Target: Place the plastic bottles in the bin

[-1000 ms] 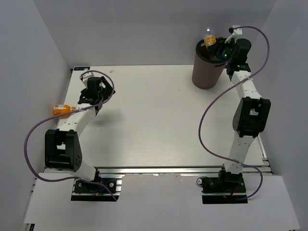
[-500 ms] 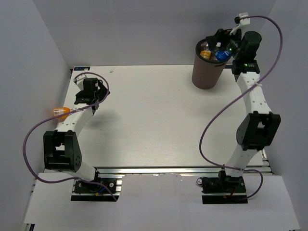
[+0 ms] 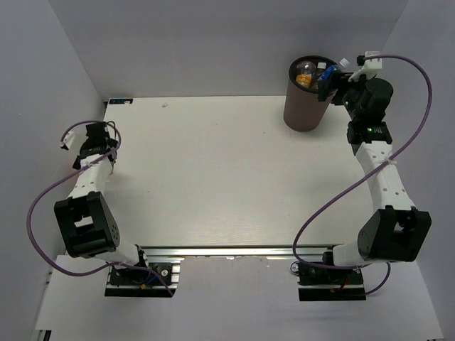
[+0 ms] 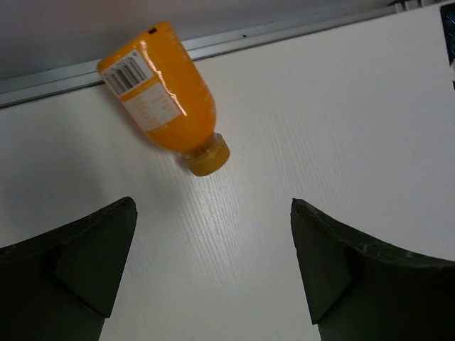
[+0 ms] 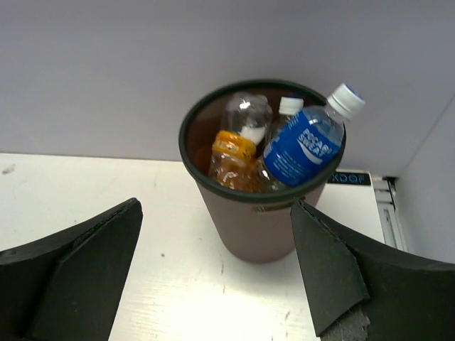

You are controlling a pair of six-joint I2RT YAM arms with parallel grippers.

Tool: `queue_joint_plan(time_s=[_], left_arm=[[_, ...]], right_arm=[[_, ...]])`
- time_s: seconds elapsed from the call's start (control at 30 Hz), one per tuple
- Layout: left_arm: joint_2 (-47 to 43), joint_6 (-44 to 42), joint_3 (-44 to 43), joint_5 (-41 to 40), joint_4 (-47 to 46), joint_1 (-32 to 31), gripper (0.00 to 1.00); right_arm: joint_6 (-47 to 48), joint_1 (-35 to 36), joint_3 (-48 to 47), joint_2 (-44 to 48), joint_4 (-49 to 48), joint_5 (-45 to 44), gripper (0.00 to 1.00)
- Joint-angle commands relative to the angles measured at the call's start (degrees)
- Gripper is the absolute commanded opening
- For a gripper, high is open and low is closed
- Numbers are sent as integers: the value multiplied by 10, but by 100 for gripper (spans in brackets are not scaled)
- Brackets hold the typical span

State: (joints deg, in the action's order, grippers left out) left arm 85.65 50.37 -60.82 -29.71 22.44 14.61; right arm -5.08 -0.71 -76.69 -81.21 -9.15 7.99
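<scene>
One bottle is not yet binned: the short orange plastic bottle lies on its side on the white table, close to the rail at its edge. Its cap points toward the left tool, whose jaws stand wide apart and empty just short of it. The clear bottle with the blue label and white cap now leans inside the tall brown cylindrical bin with the black rim. Its cap pokes above the rim, beside a clear unlabelled bottle and an amber-coloured bottle. Half a second ago the right tool hung over the bin, letting go of the amber-coloured bottle; it has since backed off, jaws spread. Meanwhile the left arm has swung out to the table's left edge. By my reading, only the orange bottle is left to fetch.
</scene>
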Motion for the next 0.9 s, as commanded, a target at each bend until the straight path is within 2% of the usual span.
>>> queue_joint_plan(time_s=[0.0,0.17,0.27,0.47,0.7,0.73,0.83,0.87], left_arm=[[-5,48,-33,-59,49,22,98],[15,62,-27,-26,23,96,98],[36,61,-30,-24,-14,102,98],[148,51,-90,-27,-60,104,98],[236,61,-133,-18,-55,105,97],[241,64,-133,-14,-58,104,96],[261,66,-141,1,-59,105,74],[261,64,-143,5,-58,105,62]], right_arm=[[13,-9,4,11,24,-20,89],[30,-12,14,29,31,-20,89],[37,-14,21,35,39,-18,89],[39,-16,69,62,4,-21,89],[47,-17,100,98,-16,-27,89],[47,-18,101,99,-15,-27,89],[47,-18,97,101,-6,-15,89],[47,-18,95,102,1,-10,89]])
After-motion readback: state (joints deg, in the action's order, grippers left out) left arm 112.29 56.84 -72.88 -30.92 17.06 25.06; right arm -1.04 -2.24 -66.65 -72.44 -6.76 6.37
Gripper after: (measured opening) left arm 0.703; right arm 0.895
